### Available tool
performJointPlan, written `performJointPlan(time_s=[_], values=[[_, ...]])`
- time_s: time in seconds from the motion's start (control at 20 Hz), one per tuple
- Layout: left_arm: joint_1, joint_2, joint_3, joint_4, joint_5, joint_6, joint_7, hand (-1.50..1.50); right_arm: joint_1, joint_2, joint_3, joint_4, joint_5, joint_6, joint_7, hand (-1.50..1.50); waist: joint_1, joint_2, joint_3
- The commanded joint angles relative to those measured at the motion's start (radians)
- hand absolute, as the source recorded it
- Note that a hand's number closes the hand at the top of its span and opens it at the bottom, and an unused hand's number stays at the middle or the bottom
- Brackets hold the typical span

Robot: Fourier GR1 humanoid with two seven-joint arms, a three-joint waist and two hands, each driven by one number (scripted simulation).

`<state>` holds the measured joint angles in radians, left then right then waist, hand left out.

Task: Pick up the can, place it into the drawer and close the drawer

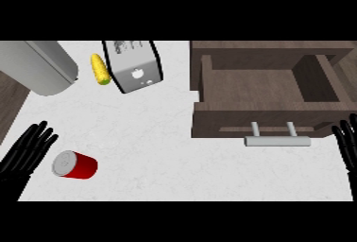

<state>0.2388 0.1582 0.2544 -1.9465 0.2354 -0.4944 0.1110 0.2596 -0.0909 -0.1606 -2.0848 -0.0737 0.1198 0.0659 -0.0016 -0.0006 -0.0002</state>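
Left black hand (26,152) low at the left edge, fingers straight and spread apart, holding nothing. Right black hand (348,144) low at the right edge, fingers straight and apart too, holding nothing.

Small red can with a silver lid (74,165) on its side on the white stone counter (160,156), just beside the left hand's fingertips, lid end turned toward that hand. Hard to tell if touching or not.

A bit farther, to the right: open brown wooden drawer (268,85), pulled out over the counter. Nothing to see inside but its bare wooden floor. Shiny silver bar handle (276,140) on the drawer's front, just left of the right hand. Can well apart from the drawer, on the other side of the counter.

Farther back, at the left: silver and black toaster (133,66), tilted a little. Yellow corn cob (100,69) lying just beside the toaster, on its left. Big round grey metal thing (42,66) in the far left corner, near the corn.
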Motion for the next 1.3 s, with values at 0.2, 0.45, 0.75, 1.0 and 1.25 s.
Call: performJointPlan(time_s=[0.2, 0.45, 0.75, 1.0, 1.25], values=[[0.013, -0.020, 0.032, 0.034, -0.037, -0.015, -0.035, -1.50, 0.036, 0.019, -0.024, 0.041, 0.015, 0.049, -0.085, -1.50, 0.001, 0.000, 0.000], [-0.033, -0.029, 0.045, 0.221, -0.143, -0.014, -0.199, -1.50, 0.019, 0.022, -0.032, 0.065, 0.012, 0.062, -0.087, -1.50, 0.000, 0.000, 0.000], [-0.076, 0.061, 0.119, 0.444, -0.174, -0.072, -0.370, -1.50, -0.066, 0.010, -0.059, 0.103, 0.018, 0.038, -0.050, -1.50, 0.002, 0.001, 0.000], [-0.059, 0.021, 0.083, 0.450, -0.246, -0.027, -0.399, -1.50, -0.046, 0.021, -0.058, 0.073, 0.015, 0.061, -0.041, -1.50, 0.001, 0.000, 0.000], [-0.169, 0.085, 0.108, 0.675, -0.281, -0.034, -0.497, -1.50, -0.056, 0.004, -0.088, 0.055, -0.013, 0.071, -0.002, -1.50, -0.001, 0.001, 0.000]])
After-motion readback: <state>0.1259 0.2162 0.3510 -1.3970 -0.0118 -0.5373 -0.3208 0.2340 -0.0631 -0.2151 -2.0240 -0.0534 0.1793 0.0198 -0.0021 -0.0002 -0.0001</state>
